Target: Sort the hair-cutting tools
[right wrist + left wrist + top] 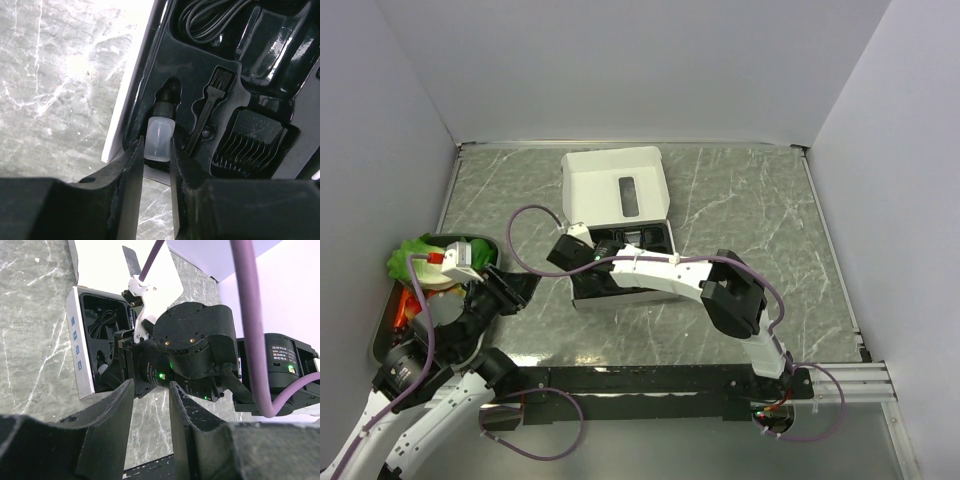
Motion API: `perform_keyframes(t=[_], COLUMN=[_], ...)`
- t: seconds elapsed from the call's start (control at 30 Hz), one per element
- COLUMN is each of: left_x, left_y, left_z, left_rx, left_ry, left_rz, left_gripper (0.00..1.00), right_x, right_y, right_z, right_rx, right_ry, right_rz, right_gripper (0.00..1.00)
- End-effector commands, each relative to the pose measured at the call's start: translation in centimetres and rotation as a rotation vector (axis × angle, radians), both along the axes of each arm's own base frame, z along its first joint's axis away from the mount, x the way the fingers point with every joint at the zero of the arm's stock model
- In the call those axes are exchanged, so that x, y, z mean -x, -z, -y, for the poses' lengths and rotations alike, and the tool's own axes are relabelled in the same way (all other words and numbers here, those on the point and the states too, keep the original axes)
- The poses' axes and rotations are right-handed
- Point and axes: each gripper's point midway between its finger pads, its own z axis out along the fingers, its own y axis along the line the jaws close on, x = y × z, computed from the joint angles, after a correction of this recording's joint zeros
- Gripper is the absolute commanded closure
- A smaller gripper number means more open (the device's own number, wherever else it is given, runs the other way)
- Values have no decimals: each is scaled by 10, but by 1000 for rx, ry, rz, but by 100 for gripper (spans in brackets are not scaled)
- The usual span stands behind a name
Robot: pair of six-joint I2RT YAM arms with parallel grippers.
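Two fingers (131, 175) of the right hand (156, 146) pinch the bottle (159, 137) | we should lift it straight from the box (131, 95) | left hand (150, 390) open

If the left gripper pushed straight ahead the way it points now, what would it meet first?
Most likely the right arm's black wrist housing, which sits directly ahead of the left gripper, jaws open, and in front of the white box. How far off it is remains unclear.

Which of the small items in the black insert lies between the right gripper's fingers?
The pale bottle with a black cap, the only light-coloured item. The brush, comb attachment and cord are black and lie beyond the right gripper.
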Motion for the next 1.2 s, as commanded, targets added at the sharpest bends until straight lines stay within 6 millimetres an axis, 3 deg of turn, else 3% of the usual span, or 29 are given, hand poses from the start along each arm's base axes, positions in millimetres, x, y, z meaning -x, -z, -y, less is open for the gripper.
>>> perform_keyframes(t=[0.0, 0.4, 0.8, 1.17], left_x=[-2, -2, -1, -1], left_y=[-4, -3, -3, -3], left_z=[5, 6, 7, 8], left_rx=[10, 8, 7, 3], left_ry=[18, 22, 32, 36], left_rz=[17, 14, 18, 17], left_gripper=[60, 60, 60, 60], right_x=[-10, 2, -14, -14], right_y=[-23, -48, -29, -23], right_z=[-1, 0, 3, -12], right_rx=[-35, -69, -76, -86], right_ry=[29, 60, 159, 142], right_rz=[45, 96, 188, 218], right_gripper=[79, 88, 92, 94])
